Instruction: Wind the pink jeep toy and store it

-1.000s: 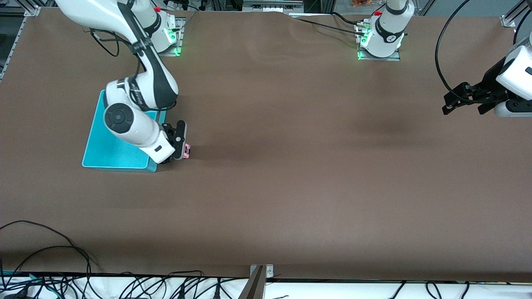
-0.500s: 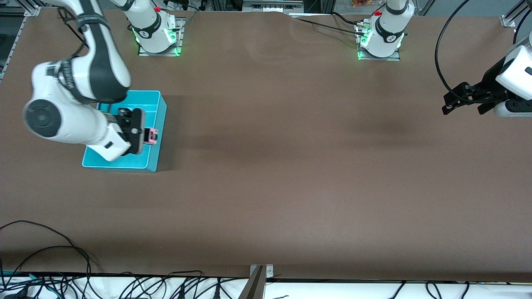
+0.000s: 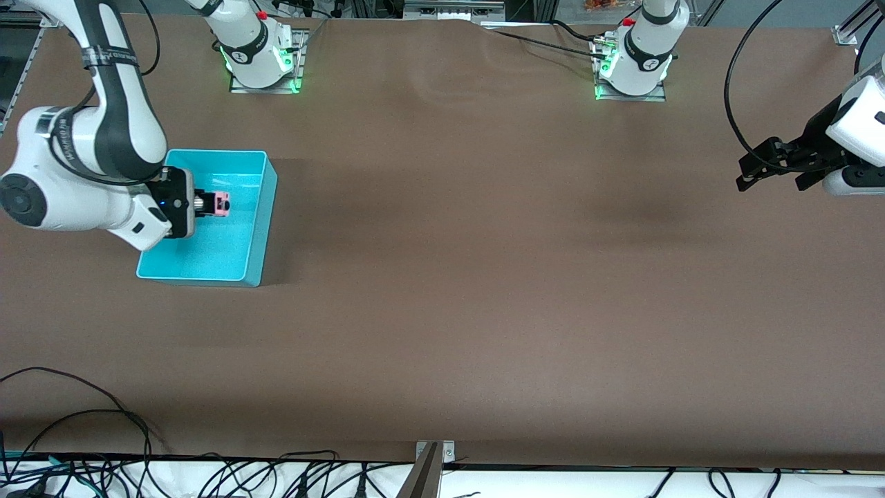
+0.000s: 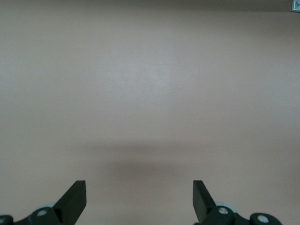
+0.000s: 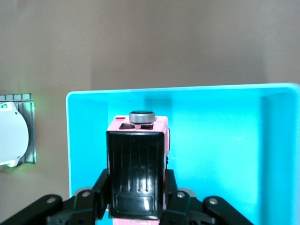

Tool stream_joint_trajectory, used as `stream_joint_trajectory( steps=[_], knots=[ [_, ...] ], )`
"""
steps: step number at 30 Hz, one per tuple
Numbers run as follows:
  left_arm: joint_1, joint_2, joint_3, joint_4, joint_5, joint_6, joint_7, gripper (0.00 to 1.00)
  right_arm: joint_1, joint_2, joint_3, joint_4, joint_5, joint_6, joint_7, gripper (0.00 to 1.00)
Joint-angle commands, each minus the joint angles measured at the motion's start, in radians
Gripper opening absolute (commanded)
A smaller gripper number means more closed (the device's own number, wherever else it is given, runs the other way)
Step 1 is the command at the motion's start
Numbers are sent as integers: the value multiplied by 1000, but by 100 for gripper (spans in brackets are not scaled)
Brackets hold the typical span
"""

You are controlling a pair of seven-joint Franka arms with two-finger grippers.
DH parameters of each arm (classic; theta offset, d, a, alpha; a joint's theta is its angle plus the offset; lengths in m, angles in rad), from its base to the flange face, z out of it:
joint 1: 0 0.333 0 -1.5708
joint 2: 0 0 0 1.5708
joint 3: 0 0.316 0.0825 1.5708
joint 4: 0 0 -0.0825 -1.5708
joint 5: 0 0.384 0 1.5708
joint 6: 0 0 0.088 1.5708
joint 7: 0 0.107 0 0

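A: One item in hand. Right gripper point(image 3: 207, 203) pinching the jeep point(image 3: 222, 203), fingers pressed on its two flanks; held in the air over the open bin point(image 3: 259, 207), not yet set down.

B: Entry for the jeep itself?

A: One toy car, pink body, black roof point(image 5: 136, 176), a small grey disc point(image 5: 141, 116) on the end pointing away from the wrist. Judged light, rigid, hard plastic. Smooth sides, so likely slippery; a short body gives the fingers little to bear on. Best hold is across the flat sides at mid-body, clear of the wheels, as now.

B: Fragile?

A: Probably sturdy enough for a short drop, though lowering it before letting go would be gentler on any spring inside.

B: Surroundings?

A: One turquoise bin, nothing else seen in it, at the right arm's end of the table point(image 3: 442, 290). One left gripper point(image 3: 771, 168), fingers spread, holding nothing, waiting over bare table at the left arm's end.
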State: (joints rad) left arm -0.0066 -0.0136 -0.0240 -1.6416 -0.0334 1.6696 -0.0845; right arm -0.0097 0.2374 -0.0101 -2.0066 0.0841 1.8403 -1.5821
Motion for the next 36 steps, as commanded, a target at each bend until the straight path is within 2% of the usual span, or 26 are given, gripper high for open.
stream_joint_trajectory(
  steps=[1,10,19,23,25,26,27,29,30,36],
  knots=[
    [0,-5,1,3,4,1,12,100,4,-76,1,-164,25,102,-19,27],
    [0,-5,1,3,4,1,14,100,2,-113,-22,-303,25,220,-30,27],
    [-1,-5,1,3,4,1,12,100,2,-110,-116,-419,26,376,-131,27],
    [-3,-5,1,3,4,1,12,100,2,-104,-148,-428,28,390,-160,30],
    [-3,-5,1,3,4,1,12,100,4,-102,-146,-426,28,392,-160,36],
    [-3,-5,1,3,4,1,12,100,4,-101,-146,-426,28,393,-160,44],
    [-3,-5,1,3,4,1,12,100,4,-99,-146,-426,32,396,-160,64],
    [-1,-5,1,3,4,1,12,100,5,-90,-145,-425,55,401,-159,80],
    [-1,-5,1,5,4,1,12,100,5,-86,-145,-425,71,402,-160,100],
    [-1,-5,1,5,4,1,12,100,7,-86,-140,-411,82,398,-159,100]
  ],
)
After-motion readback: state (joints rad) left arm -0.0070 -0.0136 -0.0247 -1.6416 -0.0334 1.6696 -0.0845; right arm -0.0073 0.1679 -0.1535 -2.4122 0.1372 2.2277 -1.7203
